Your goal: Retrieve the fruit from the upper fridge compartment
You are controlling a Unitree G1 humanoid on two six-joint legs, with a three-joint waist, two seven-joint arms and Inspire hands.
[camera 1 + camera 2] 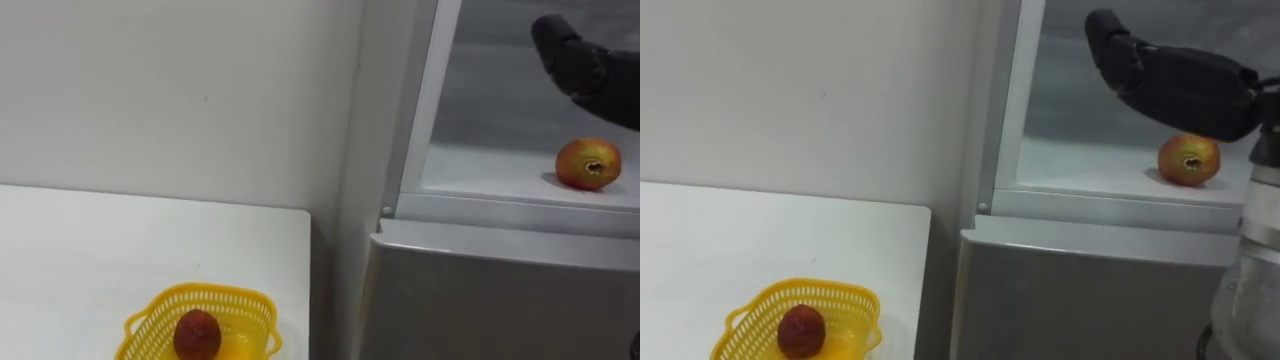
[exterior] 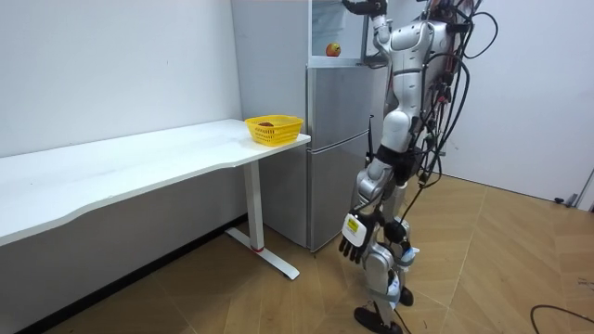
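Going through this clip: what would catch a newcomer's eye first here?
The right robot hand is raised inside the open upper fridge, above a red-yellow fruit on its shelf. Next comes the yellow basket on the white table beside the fridge, holding a dark red fruit.

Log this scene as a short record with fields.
Fridge: upper compartment open, robot stands before it
Apple: on the upper shelf, not held
Right hand: open, inside the compartment above the apple
Left hand: open, hangs at the robot's side
Basket: on the table, near the fridge
Red fruit: in the basket
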